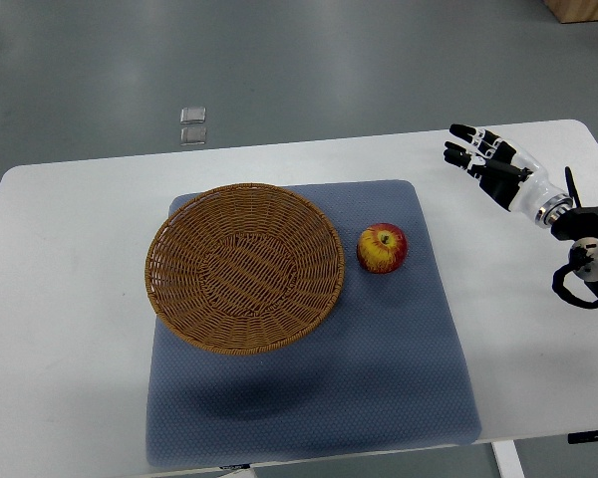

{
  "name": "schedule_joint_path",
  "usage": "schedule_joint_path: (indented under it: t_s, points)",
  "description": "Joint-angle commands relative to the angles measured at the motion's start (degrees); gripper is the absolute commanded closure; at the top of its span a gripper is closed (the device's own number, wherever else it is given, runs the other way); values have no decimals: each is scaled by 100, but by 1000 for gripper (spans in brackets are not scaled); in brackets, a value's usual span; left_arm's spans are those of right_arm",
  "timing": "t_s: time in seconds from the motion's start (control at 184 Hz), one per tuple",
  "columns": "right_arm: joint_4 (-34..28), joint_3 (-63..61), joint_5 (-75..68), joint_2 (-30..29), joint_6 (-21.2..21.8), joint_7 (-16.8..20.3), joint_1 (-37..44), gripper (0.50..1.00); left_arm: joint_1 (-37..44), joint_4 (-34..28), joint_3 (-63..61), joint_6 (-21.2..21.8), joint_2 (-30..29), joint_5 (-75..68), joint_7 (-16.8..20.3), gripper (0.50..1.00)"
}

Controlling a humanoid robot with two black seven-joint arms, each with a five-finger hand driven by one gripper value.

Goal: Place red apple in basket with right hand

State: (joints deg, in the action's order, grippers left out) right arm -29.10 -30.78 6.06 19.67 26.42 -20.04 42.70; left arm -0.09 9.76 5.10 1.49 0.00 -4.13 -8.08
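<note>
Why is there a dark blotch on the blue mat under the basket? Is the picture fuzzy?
Top view: the blotch is a soft shadow on the mat in front of the basket; the apple has a small shiny spot; everything looks sharp, including the right hand.

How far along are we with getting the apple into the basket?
Nothing looks done yet. The red apple sits on the blue mat, just right of the empty basket. The right hand hangs open over the table's far right, holding nothing. Reaching, grasping, and placing the apple all remain.
</note>
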Motion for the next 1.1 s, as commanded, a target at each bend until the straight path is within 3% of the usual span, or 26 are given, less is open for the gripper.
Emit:
schedule_joint_path:
  t_s: [0.0, 0.943, 1.095]
  points:
    - [1, 10, 9, 28, 74, 9, -16, 576, 0, 0, 0, 1, 0, 0, 0, 500]
    - [-26, 19, 79, 98, 188, -8, -95, 579, 0, 0, 0, 1, 0, 0, 0, 500]
    - [-316, 63, 1125, 257, 171, -105, -34, 585, 0, 0, 0, 1, 0, 0, 0, 500]
